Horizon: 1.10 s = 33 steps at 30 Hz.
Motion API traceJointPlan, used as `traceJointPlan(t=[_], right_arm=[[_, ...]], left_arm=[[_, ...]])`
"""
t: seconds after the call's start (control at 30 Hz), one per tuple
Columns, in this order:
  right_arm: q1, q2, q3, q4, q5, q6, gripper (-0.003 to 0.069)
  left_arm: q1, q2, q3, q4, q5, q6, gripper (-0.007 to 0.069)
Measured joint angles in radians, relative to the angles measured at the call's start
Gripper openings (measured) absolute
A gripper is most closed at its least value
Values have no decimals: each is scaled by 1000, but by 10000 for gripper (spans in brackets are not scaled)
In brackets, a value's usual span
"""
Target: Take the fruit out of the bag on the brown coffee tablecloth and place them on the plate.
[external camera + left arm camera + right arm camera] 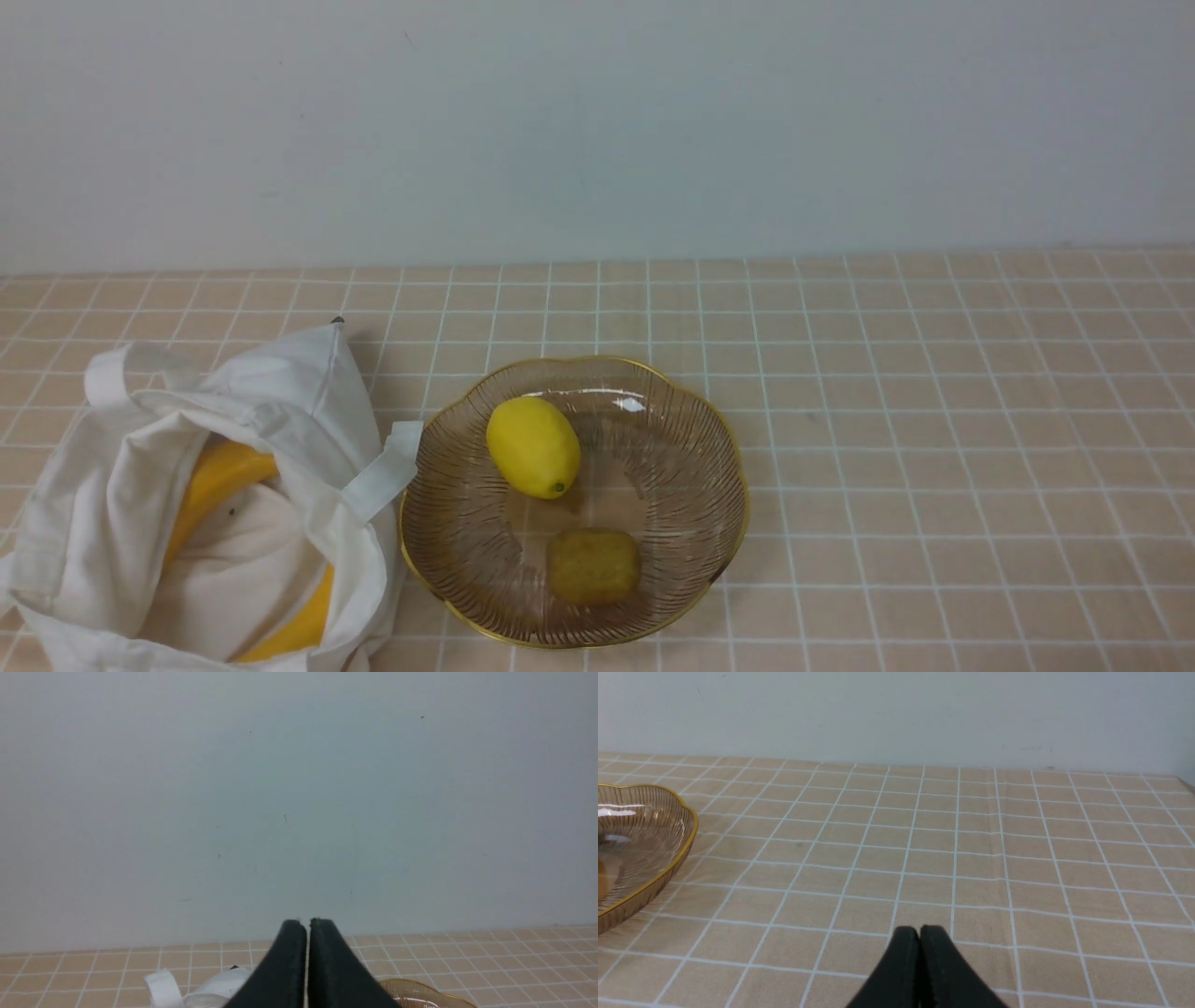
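Currently, the left pincer has its tips together, as does the right pincer. Out on the brown coffee tablecloth, the plate carries a bright yellow lemon and a rough brownish-yellow fruit, apart from each other. Left of the plate, the white bag lies open, yellow banana partly visible inside.

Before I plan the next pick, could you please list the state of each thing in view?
White cloth bag: open, yellow fruit inside.
Brown glass plate: upright, holding two fruits.
Black left gripper: shut, empty.
Black right gripper: shut, empty.
Peach-brown checked tablecloth: spread flat.
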Motion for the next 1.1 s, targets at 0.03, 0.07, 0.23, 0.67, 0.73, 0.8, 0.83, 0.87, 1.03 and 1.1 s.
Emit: traceJointPlan(t=[0.03, 0.07, 0.23, 0.67, 0.73, 0.8, 0.83, 0.87, 1.03, 1.1], right_arm=[[0, 0, 0, 0, 0, 0, -15], [0, 0, 0, 0, 0, 0, -15], [0, 0, 0, 0, 0, 0, -15], [0, 0, 0, 0, 0, 0, -15], [0, 0, 0, 0, 0, 0, -15], [0, 0, 0, 0, 0, 0, -15], [0, 0, 0, 0, 0, 0, -15], [0, 0, 0, 0, 0, 0, -15], [0, 0, 0, 0, 0, 0, -15], [0, 0, 0, 0, 0, 0, -15]], left_arm=[[0, 0, 1, 0, 0, 0, -8], [0, 0, 5, 0, -2, 0, -8], [34, 0, 84, -8, -45, 27, -8], [334, -20, 500, -221, -178, 392, -8], [335, -20, 540, -219, -167, 394, -8], [333, -20, 566, -214, -167, 396, -8], [329, -20, 583, -210, -168, 396, -8], [326, -20, 600, -207, -169, 397, -8], [314, -20, 656, -203, -245, 399, -8], [311, -20, 661, -203, -278, 399, -8]])
